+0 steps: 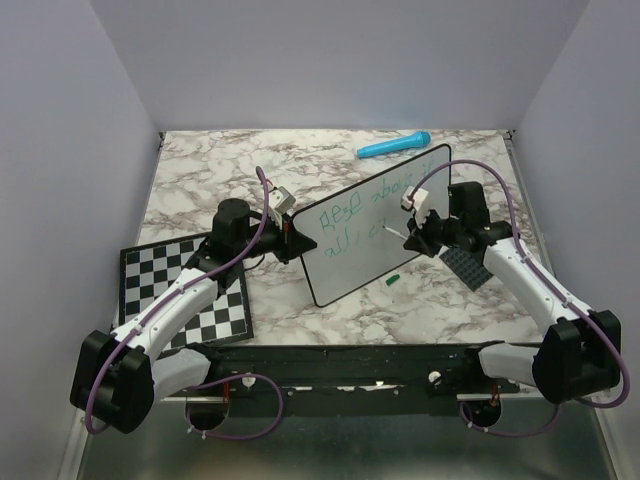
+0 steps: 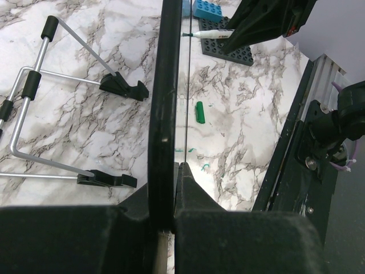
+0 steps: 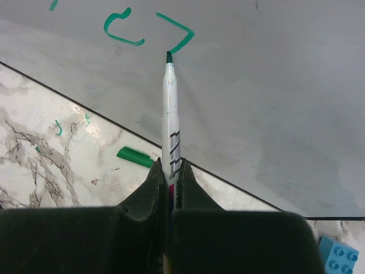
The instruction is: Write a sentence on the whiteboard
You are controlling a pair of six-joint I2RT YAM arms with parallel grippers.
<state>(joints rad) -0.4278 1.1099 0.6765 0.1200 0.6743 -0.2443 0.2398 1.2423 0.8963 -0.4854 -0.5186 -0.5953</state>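
The right jaws pinch a thin marker (image 3: 169, 108) low on its barrel, its green tip touching the whiteboard (image 3: 274, 85). The left jaws clamp the board's black rim edge-on, holding it tilted over the tabletop (image 1: 300, 170). The sentence (image 1: 375, 205) runs in two green lines. The board looks light, stiff and slick-faced, so the rim seems the soundest hold; hard pen pressure could swing it.
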